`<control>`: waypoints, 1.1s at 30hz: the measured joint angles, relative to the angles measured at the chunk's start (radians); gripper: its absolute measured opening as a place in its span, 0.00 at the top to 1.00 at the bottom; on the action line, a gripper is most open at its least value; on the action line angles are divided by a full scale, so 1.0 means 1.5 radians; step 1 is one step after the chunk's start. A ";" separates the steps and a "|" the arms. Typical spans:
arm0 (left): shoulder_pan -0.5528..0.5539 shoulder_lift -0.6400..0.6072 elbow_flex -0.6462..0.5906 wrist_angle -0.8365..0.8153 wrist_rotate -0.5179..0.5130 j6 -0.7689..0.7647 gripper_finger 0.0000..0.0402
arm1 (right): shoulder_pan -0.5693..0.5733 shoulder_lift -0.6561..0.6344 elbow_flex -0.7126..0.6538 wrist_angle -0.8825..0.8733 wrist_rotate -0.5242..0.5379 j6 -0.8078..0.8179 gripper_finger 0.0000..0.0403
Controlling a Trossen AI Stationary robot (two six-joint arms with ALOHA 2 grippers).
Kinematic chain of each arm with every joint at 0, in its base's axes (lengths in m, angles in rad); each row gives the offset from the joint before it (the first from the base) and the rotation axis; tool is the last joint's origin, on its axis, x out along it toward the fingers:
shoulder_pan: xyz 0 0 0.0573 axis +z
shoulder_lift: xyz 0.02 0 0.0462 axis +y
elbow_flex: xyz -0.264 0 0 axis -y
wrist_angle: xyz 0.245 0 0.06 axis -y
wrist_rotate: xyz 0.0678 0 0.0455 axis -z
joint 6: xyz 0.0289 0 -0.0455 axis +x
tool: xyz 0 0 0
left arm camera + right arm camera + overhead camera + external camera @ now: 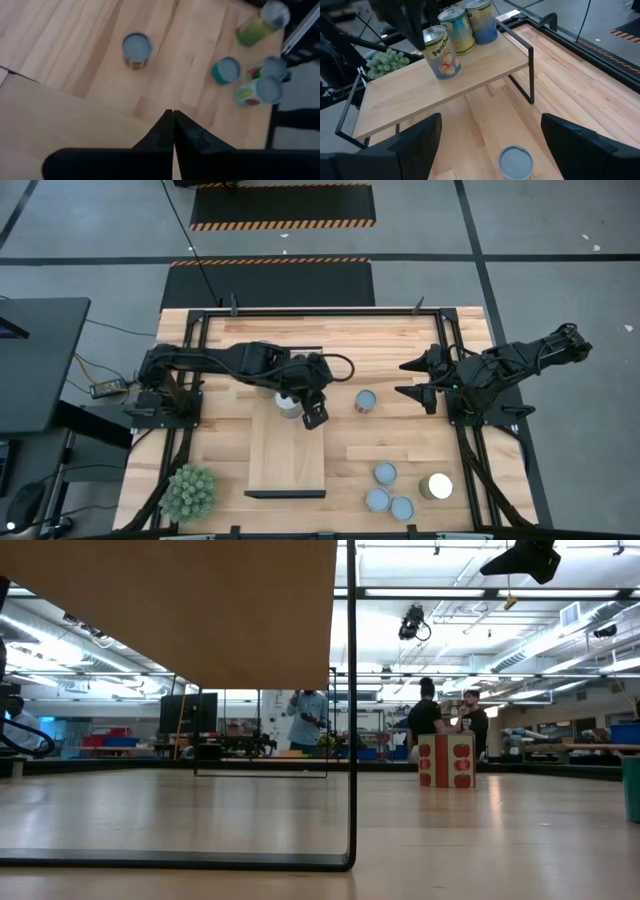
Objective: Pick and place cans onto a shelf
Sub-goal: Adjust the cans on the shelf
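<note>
Hovering over the shelf [287, 445], my left gripper [314, 417] has its fingers pressed together, empty, just beside three cans [441, 53] standing on the board (one labelled peaches). My right gripper [418, 379] waits with jaws apart near a lone can [366, 401]; four more cans [384, 473] cluster on the tabletop [400, 340].

Shelf [200, 610] overhead, people [440, 720] beyond
</note>
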 joint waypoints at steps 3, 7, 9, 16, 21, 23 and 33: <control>-0.003 0.004 0.000 -0.041 -0.017 0.023 0.97 | 0.000 0.000 0.000 0.002 0.000 0.002 0.13; -0.004 0.010 0.000 -0.103 -0.021 0.025 0.97 | 0.000 0.000 0.000 0.002 -0.001 0.003 0.13; -0.004 0.010 0.000 -0.121 -0.018 0.026 0.97 | 0.000 0.000 0.000 0.002 -0.001 0.004 0.13; -0.010 0.010 0.000 -0.148 -0.015 0.025 0.97 | 0.000 0.000 0.000 0.002 -0.001 0.004 0.13; -0.011 0.010 0.000 -0.167 -0.014 0.000 0.97 | 0.000 0.000 0.000 0.002 0.000 0.004 0.13; -0.011 0.010 0.000 -0.175 -0.013 -0.017 0.97 | 0.000 0.000 0.000 0.002 -0.001 0.004 0.13; -0.011 0.010 0.004 -0.198 0.018 -0.054 0.97 | 0.000 0.000 0.000 0.002 -0.001 0.004 0.13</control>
